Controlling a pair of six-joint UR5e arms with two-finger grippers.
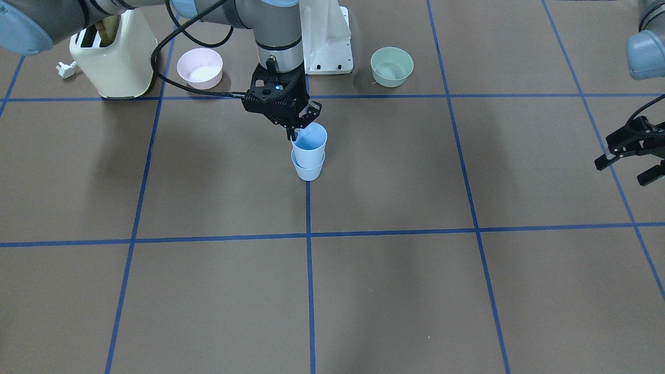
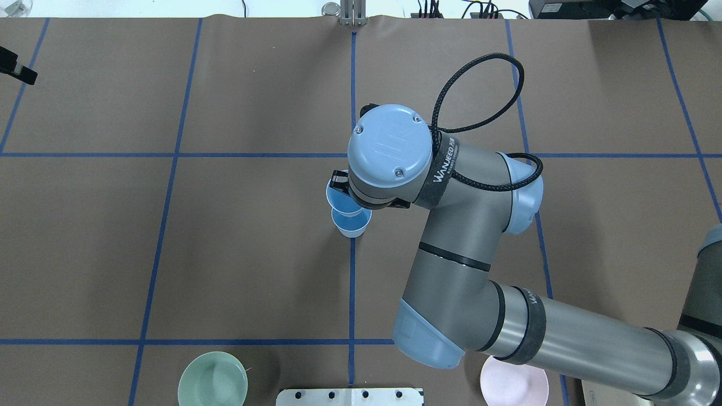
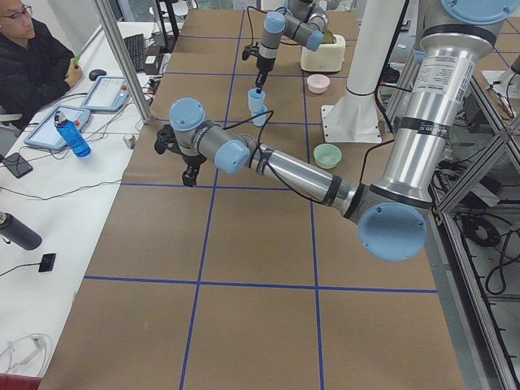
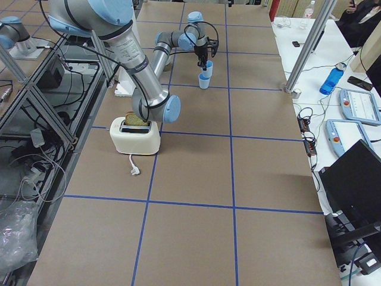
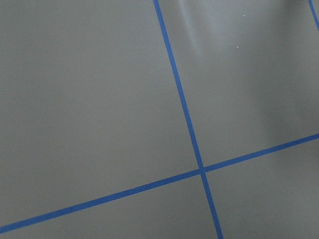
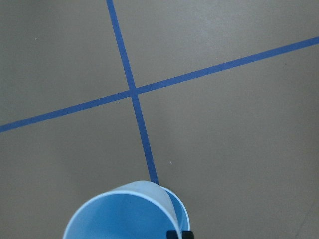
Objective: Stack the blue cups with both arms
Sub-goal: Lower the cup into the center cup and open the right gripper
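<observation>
Two pale-blue cups are at the table's middle on a blue tape line. The upper cup (image 1: 310, 141) sits partly inside the lower cup (image 1: 309, 170), which stands on the table. My right gripper (image 1: 295, 136) points down and is shut on the upper cup's rim, one finger inside it. In the overhead view the right wrist covers the gripper, and the upper cup (image 2: 338, 200) and lower cup (image 2: 352, 225) show beside it. The right wrist view shows the upper cup's (image 6: 119, 214) bright inside. My left gripper (image 1: 623, 174) is open and empty, far off to the side.
A cream toaster (image 1: 114, 57) with its plug (image 1: 66, 69), a pink bowl (image 1: 200, 67) and a sage-green bowl (image 1: 391, 66) stand near the white pedestal (image 1: 327, 41). Brown paper with blue tape lines covers the table. An operator (image 3: 32, 57) sits at a side desk.
</observation>
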